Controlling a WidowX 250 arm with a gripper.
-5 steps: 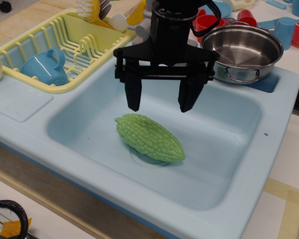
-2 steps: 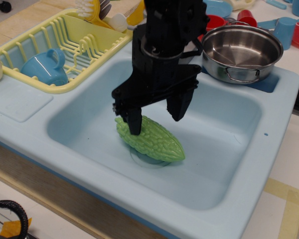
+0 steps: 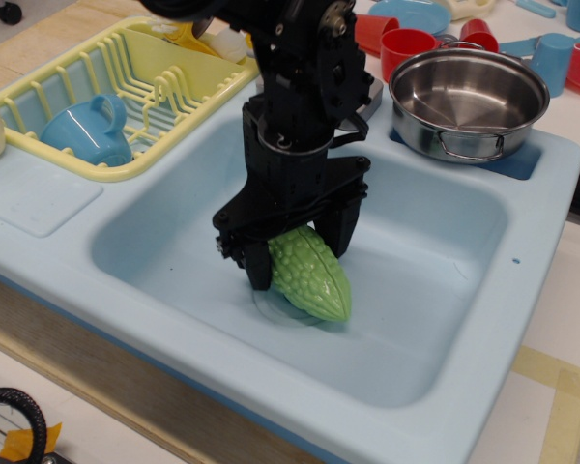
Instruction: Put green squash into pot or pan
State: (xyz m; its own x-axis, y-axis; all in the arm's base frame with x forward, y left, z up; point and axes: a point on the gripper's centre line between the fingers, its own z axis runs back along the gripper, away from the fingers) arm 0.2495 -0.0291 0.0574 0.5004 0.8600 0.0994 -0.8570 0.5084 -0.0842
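green squash [image 3: 314,275] lies on the floor of the pale blue sink [image 3: 445,290], and my gripper [image 3: 295,253] has its jaws set across its upper end, apparently clenched on it. i judge it light, stiff plastic; its bumpy ridges should resist slipping.

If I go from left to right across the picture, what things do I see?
Blue cup in the yellow dish rack → gripper holding the green squash in the sink → shiny pot → blue cup at the far right.
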